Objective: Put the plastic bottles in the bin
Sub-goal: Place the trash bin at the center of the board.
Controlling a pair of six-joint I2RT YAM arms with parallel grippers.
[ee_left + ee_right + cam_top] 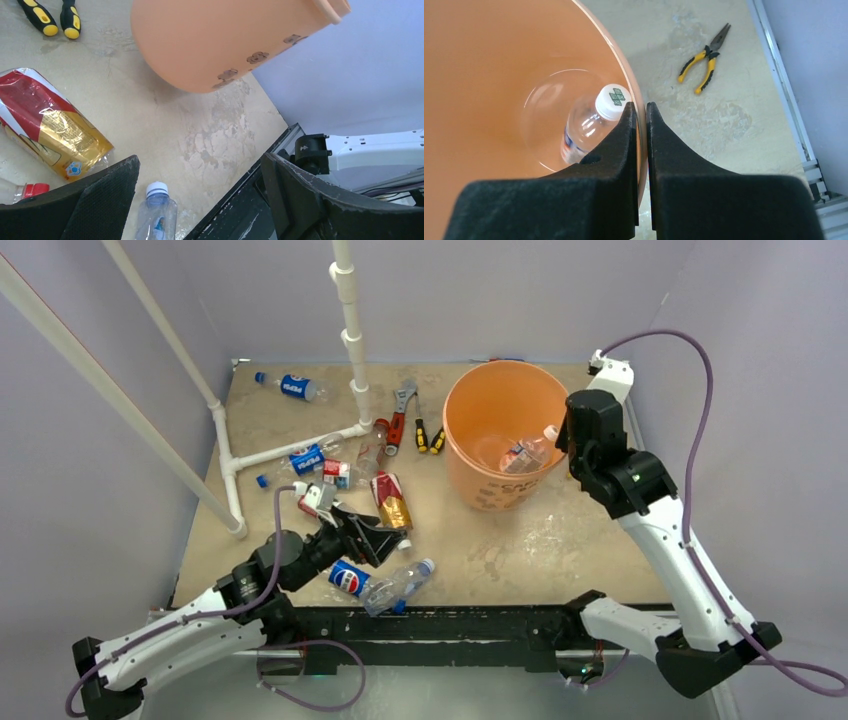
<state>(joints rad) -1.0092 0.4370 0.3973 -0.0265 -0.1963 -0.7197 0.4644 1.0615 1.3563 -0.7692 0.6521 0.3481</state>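
One clear plastic bottle [584, 125], white-capped, lies inside the round orange bin [490, 490], which stands at the upper centre-right of the top view on the mottled beige table [520, 540]. The right gripper [640, 107] has its black, foam-faced fingers closed on the bin's smooth rim, holding it. At the lower left of the top view, the left gripper [365, 535] is spread wide and empty above the tabletop. Just below it lie a blue-labelled Pepsi bottle [350, 578] and a crinkled white-capped bottle [402, 584]. A bottle with a red-and-gold label [47, 125] lies nearby. A cluster of bottles [320, 465] sits by the white pipe frame [350, 335], and a second Pepsi bottle [293, 387] lies apart at the upper left. Yellow-and-black screwdrivers [50, 20] and yellow-handled pliers [704, 62] rest on the table.
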